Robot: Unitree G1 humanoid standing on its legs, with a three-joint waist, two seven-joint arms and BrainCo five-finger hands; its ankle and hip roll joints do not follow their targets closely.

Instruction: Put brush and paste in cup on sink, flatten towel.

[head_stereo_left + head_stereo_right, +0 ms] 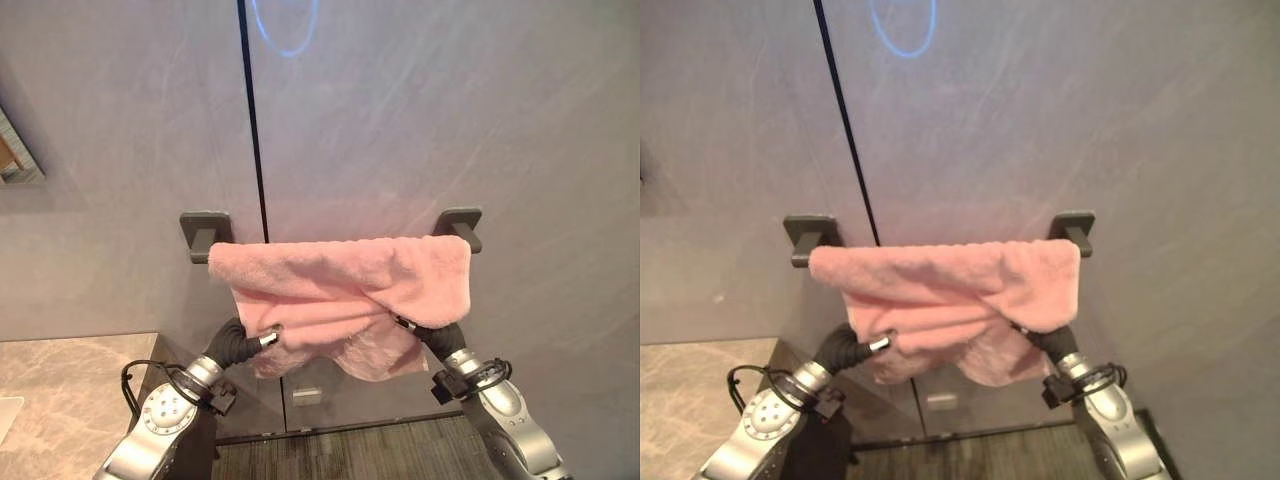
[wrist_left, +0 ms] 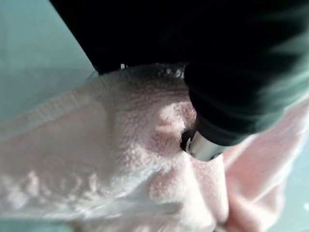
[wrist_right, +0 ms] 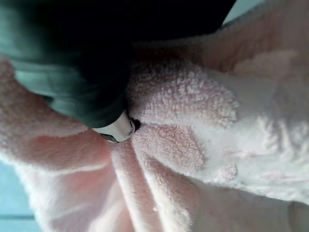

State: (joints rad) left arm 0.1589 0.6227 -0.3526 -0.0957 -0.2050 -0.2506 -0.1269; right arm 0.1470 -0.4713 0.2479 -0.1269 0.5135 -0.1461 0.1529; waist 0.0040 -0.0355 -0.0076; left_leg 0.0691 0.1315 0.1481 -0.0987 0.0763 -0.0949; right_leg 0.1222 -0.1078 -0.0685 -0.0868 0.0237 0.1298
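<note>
A pink towel (image 1: 340, 285) hangs bunched and twisted over a wall rail between two dark brackets (image 1: 205, 232) (image 1: 460, 225). Its lower part sags in crumpled folds. My left hand (image 1: 240, 343) reaches up into the towel's lower left folds. My right hand (image 1: 435, 338) does the same at the lower right. Each hand's metal fingertips grip the cloth past its dark cover. In the left wrist view the left hand (image 2: 231, 72) presses into the pink towel (image 2: 96, 159). In the right wrist view the right hand (image 3: 72, 72) is sunk in the towel (image 3: 193, 145).
A beige stone counter (image 1: 70, 400) lies at the lower left, with its corner near my left arm. The grey wall behind has a dark vertical seam (image 1: 252, 130) and a small white outlet (image 1: 307, 396) below the towel. Dark carpet (image 1: 340, 450) runs along the wall's foot.
</note>
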